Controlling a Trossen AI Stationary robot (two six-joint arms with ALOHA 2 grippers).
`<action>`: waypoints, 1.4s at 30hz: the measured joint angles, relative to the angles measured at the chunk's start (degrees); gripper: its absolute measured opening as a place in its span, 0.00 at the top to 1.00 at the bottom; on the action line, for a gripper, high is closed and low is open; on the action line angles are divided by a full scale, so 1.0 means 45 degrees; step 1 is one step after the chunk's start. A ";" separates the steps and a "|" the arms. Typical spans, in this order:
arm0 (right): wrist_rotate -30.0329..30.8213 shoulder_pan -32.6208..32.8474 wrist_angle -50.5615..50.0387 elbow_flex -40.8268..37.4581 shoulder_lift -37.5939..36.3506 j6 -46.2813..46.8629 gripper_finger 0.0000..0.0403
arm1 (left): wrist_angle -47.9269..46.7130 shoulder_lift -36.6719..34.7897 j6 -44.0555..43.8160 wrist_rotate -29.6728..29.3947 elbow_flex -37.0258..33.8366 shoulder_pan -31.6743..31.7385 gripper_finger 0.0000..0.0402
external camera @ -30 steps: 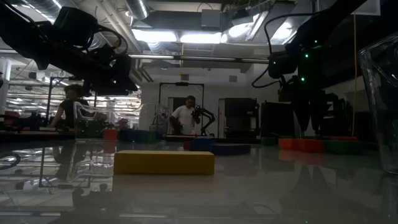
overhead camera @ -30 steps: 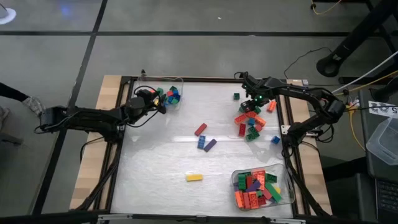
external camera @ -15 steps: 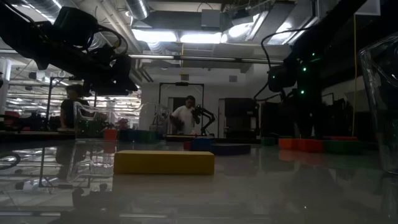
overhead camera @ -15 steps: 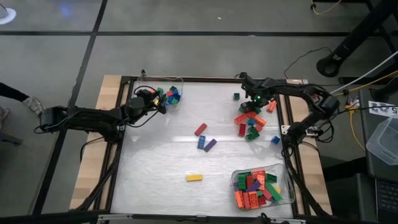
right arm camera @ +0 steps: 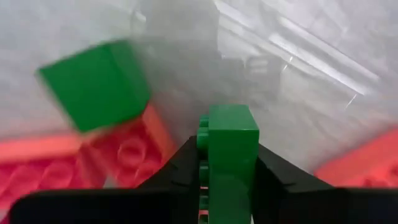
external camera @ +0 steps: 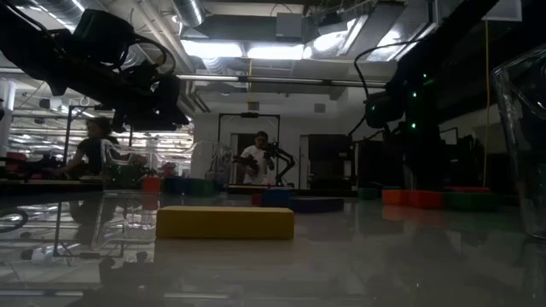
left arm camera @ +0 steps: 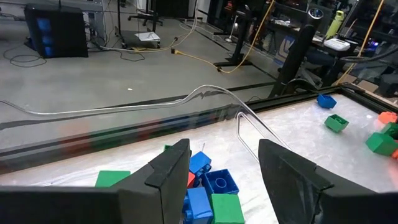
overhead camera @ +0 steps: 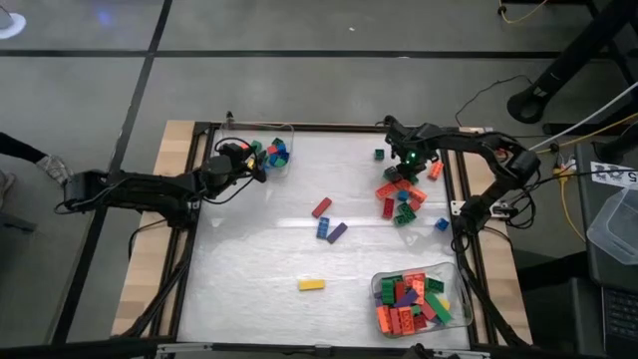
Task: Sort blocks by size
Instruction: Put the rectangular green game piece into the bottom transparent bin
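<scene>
A green block [right arm camera: 227, 149] is clamped between the jaws of the right gripper [overhead camera: 399, 168], as seen in the right wrist view, with red blocks [right arm camera: 93, 165] and a second green block [right arm camera: 96, 84] lying just beneath it. In the high view this gripper is set over the upper edge of a loose pile of blocks [overhead camera: 401, 194] at about three o'clock on the counter [overhead camera: 259, 254]. The pile is made up of red, orange, green and blue pieces; an exact count cannot be given, though roughly a dozen may be there.

The left gripper [overhead camera: 257, 165] is held at about ten o'clock, over the left part of a clear tray [overhead camera: 284, 130] in which a few blue, green and red blocks [overhead camera: 274, 153] are gathered. Its jaws are seen apart in the left wrist view, with nothing between them.

Three blocks are found near the centre of the counter: one red [overhead camera: 321, 207], one blue [overhead camera: 323, 228] and one purple [overhead camera: 337, 232], the last two touching. One yellow block [overhead camera: 311, 284] lies alone toward six o'clock. One small green block [overhead camera: 379, 154] sits apart at one o'clock, and one small blue block [overhead camera: 441, 224] near the right edge.

A second clear tray [overhead camera: 376, 289] at five o'clock is filled with many longer blocks in red, orange, green and purple.

Two people [external camera: 256, 162] are visible in the room beyond the counter.
</scene>
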 joint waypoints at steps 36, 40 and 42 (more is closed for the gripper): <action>-0.7958 1.4363 -0.4207 0.3807 -0.0152 0.6657 0.77 | -0.1612 0.0000 0.0000 0.0000 -0.0005 -0.0001 0.56; -0.6978 1.5881 -0.3245 0.3807 -0.0152 0.8392 0.77 | -0.1610 -0.0002 -0.0268 0.0000 -0.0005 0.0002 0.56; -0.6267 1.6517 -0.2972 0.3807 -0.0152 0.8700 0.77 | -0.1612 0.0000 -0.0409 0.0000 -0.0005 0.0001 0.56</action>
